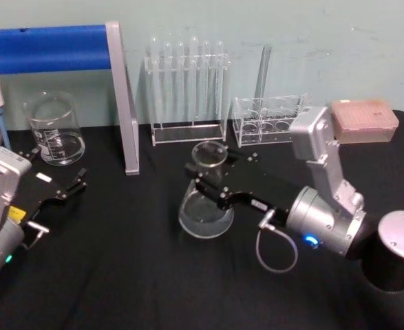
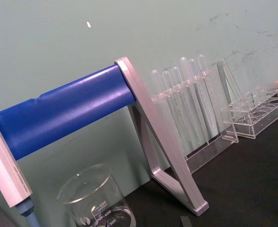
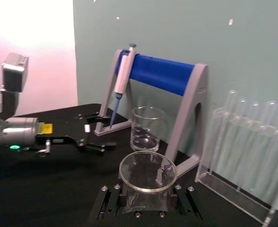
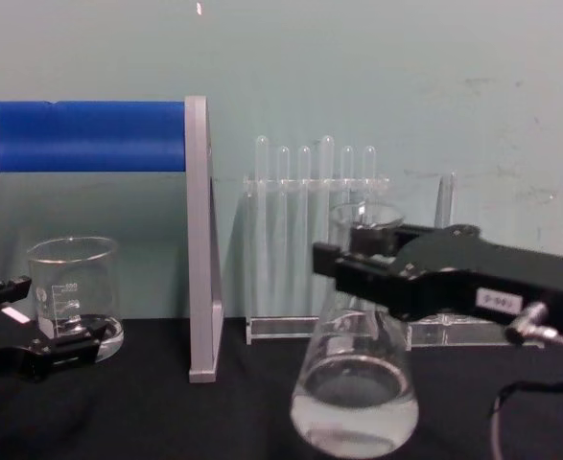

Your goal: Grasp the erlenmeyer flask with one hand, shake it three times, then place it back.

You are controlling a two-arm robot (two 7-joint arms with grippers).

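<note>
Erlenmeyer flask upright, mouth up, neck clamped in right pincer

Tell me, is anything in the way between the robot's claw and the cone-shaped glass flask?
Nothing visible is. The right gripper is closed on the erlenmeyer flask at its neck. The left gripper rests open near the beaker.

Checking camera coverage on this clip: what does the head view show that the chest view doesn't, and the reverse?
Head view adds the pink tip box at right rear and the erlenmeyer flask's mouth from above. Chest view adds the flask's side profile, with the right gripper level across its neck. Both share that gripper clamped on the flask, the left gripper near the beaker, and the blue stand.
</note>
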